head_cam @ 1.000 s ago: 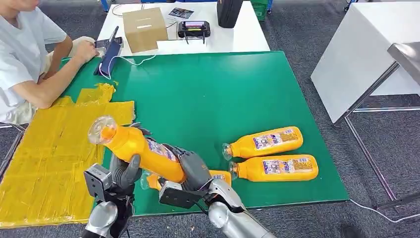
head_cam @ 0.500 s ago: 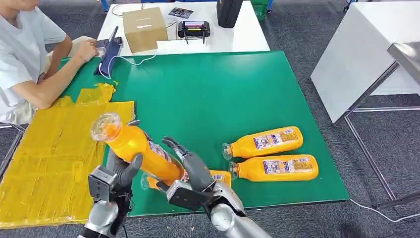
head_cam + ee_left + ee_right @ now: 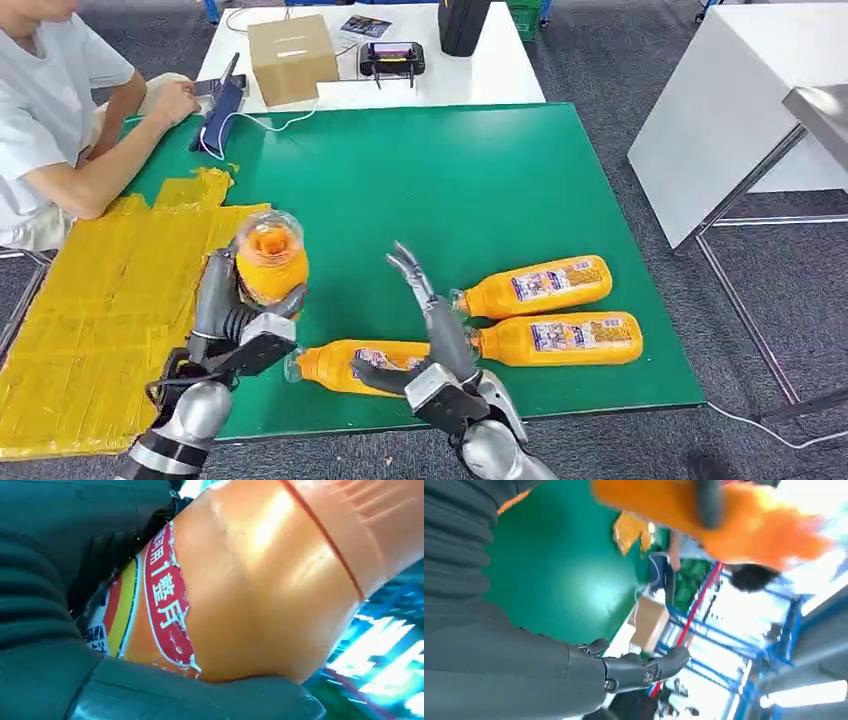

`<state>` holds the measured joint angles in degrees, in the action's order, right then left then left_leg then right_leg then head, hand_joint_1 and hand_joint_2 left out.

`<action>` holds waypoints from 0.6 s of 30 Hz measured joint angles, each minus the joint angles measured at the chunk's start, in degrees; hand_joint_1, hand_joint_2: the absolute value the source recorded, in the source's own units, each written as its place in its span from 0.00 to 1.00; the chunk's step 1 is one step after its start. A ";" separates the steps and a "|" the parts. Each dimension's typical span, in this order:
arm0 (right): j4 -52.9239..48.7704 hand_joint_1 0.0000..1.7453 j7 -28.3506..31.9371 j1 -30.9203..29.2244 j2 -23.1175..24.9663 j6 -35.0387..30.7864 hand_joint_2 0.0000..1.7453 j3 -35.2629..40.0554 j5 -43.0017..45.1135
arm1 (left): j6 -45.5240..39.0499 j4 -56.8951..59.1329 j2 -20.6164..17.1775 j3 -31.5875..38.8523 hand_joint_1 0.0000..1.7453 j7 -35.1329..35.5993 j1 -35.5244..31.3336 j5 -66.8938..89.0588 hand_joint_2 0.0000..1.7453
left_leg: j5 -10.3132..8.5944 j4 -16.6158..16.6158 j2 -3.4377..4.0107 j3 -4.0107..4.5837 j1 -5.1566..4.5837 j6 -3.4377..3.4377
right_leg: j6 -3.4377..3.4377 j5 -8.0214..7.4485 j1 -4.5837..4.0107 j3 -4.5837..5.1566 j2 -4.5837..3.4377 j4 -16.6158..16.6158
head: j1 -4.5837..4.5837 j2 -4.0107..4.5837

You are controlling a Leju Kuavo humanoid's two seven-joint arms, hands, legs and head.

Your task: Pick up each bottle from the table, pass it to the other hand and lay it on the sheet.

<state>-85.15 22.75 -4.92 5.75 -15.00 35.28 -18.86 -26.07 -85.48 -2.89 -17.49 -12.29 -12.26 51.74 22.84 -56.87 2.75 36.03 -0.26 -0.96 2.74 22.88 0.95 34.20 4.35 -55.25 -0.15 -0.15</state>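
The left hand (image 3: 232, 315) has its fingers wrapped around an orange bottle (image 3: 270, 262), held up off the table with the clear cap end pointing almost straight at the robot's head, just at the right edge of the yellow sheet (image 3: 110, 300). The right hand (image 3: 432, 330) holds nothing, its fingers spread and pointing upward, above the green table (image 3: 440, 180) near the front edge. My worry is the laying down: the bottle is smooth and round, so if the left hand lets go while it is tilted like this it could roll off the crinkled sheet back onto the green, or toward the table's front edge. The open right hand is also close over a bottle lying by the front edge (image 3: 365, 362), and a careless drop of that arm could knock it into the 2 bottles to the right (image 3: 545, 285), (image 3: 560, 338). A person (image 3: 60, 110) sits at the far corner of the sheet, an arm resting near it, which I would watch. The left wrist view shows what the head view cannot: the thumb and fingers pressed right against the red and yellow label, a firm-looking hold. The right wrist view shows the bare fingers (image 3: 644, 670) with nothing between them, and a blur of orange beyond.
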 measured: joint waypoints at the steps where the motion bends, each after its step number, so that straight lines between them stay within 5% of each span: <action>1: -1.19 0.00 0.00 0.70 -0.27 0.20 1.00 -0.44 -0.29 | -0.33 1.40 -0.53 -0.07 1.00 3.29 -1.67 7.00 1.00 | 0.00 0.00 -0.01 0.00 0.00 0.00 | 0.00 0.00 0.00 0.01 0.00 0.00 | 0.00 0.00; 5: -3.70 0.00 -0.42 1.28 -0.81 2.52 1.00 -1.58 -0.81 | 2.34 11.16 -2.62 -1.38 1.00 13.30 -10.11 28.44 1.00 | -0.08 0.00 0.01 -0.01 0.01 0.05 | -0.03 -0.08 -0.01 0.00 0.00 0.00 | 0.02 0.00; 18: -4.86 0.00 -1.27 1.28 -1.05 4.87 1.00 -2.01 0.42 | 4.44 25.83 -4.30 -4.35 1.00 14.93 -18.40 31.47 1.00 | -0.10 0.00 0.04 0.02 0.01 0.05 | -0.15 -0.12 -0.03 0.02 0.00 -0.02 | 0.00 0.00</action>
<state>-90.01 21.49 -3.64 4.70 -10.13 33.27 -18.44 -21.63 -59.65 -7.19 -21.84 2.65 -30.66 83.21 22.73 -56.87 2.79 36.05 -0.25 -0.91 2.58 22.76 0.91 34.22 4.35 -55.27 -0.15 -0.15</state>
